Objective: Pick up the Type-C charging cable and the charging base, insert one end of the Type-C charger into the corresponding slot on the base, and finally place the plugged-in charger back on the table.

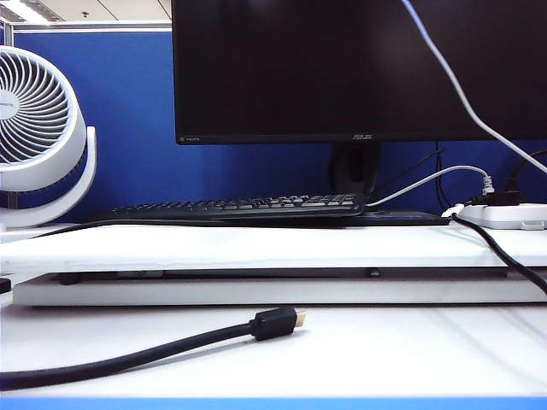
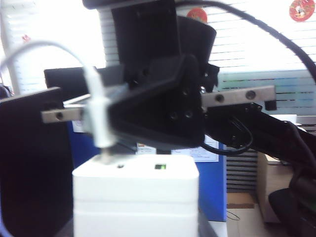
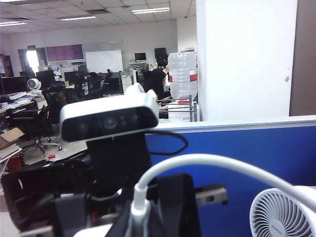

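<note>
We start with the cable (image 2: 96, 106): in the left wrist view its small white plug stands upright over the top face of the charging base (image 2: 136, 192), the metal tip meeting a small slot near one edge. Whether it is seated or only resting at the mouth we cannot tell, as the picture is blurred there. The base fills the near part of that view, held up in the air in the left tool (image 2: 136, 217); the tool's own fingers are hidden below it, and we judge it to be grasping the base at a half-closed width.

The right tool (image 3: 143, 217) is clenched on the plug end of the cable, which loops away in a white arc in the right wrist view. Both tools are high above the counter (image 1: 359, 350); the exterior view shows only a white cord crossing its upper right corner.

The risks, as we judge them: if the plug is tilted against the slot, pressing down could bend the tip or push the base askew in the left tool. If the right tool lets go before the plug is home, the stiff loop of cord could spring it out. On the way down, the black cable (image 1: 128, 354) lying on the counter could leave the base resting unevenly.
</note>
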Controlling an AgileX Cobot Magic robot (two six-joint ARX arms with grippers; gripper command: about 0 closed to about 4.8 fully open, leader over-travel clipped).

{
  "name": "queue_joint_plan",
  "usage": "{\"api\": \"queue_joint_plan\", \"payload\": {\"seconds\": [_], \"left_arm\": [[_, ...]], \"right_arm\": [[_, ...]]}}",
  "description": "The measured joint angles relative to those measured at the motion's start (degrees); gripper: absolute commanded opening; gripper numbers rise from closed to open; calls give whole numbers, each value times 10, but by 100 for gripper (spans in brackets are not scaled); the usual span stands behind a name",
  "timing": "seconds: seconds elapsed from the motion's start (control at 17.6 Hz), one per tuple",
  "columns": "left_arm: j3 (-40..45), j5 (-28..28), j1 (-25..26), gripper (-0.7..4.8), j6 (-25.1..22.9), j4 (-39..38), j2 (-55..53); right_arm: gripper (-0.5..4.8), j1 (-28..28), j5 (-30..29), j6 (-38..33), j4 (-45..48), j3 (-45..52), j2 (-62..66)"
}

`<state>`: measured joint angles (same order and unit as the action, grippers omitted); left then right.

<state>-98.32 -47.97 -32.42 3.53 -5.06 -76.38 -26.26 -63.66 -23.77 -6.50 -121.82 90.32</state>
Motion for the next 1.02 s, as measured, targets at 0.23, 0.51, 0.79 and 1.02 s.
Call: {"api": "queue_joint_plan", "payload": {"seconds": [0.23, 0.51, 0.79, 1.02], "left_arm": [[0, 0, 0, -6, 11, 0, 0], [0, 0, 0, -6, 26, 2, 0], [0, -7, 0, -6, 34, 2, 0], [0, -24, 0, -6, 52, 7, 0]], "right_arm": [[-1, 0, -9, 0, -4, 0, 0], [-1, -1, -9, 0, -9, 0, 0], [-1, -2, -6, 5, -10, 0, 0], [-1, -4, -12, 10, -11, 0, 0]]}}
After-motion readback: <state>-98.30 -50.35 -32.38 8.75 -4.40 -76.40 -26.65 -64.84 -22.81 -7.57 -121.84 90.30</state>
